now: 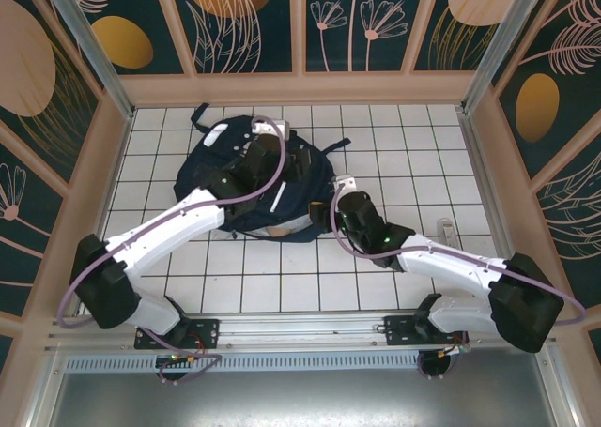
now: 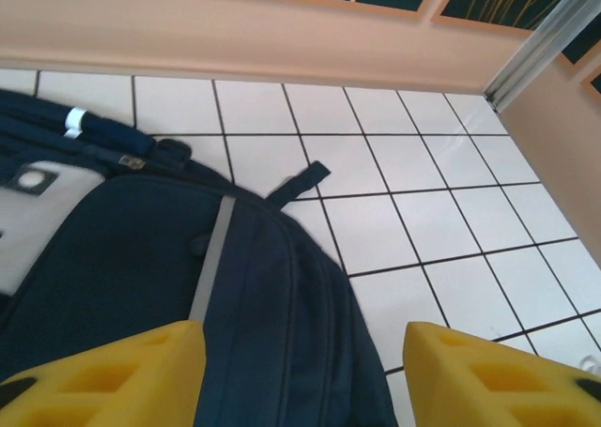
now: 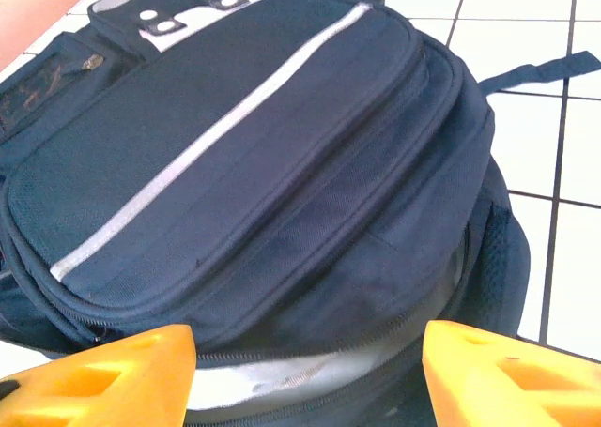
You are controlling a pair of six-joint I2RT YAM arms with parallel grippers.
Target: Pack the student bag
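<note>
The student bag (image 1: 205, 169), a big navy backpack with a pale diagonal stripe (image 3: 216, 127), lies flat on the white tiled table, left of centre. My left gripper (image 1: 269, 155) hovers over its upper part, and in the left wrist view it (image 2: 300, 380) is open, with the bag's side panel (image 2: 272, 296) below the wide gap. My right gripper (image 1: 336, 202) is at the bag's right edge. Seen from the right wrist, it (image 3: 305, 375) is open too, facing a partly unzipped seam that shows light grey lining (image 3: 282, 382). Nothing is held by either one.
A dark strap (image 2: 302, 179) trails from the bag onto the tiles. A small clear object (image 1: 446, 228) lies on the table beyond the right arm. Peach-coloured walls (image 2: 282, 42) and metal posts (image 1: 89, 42) enclose the table.
</note>
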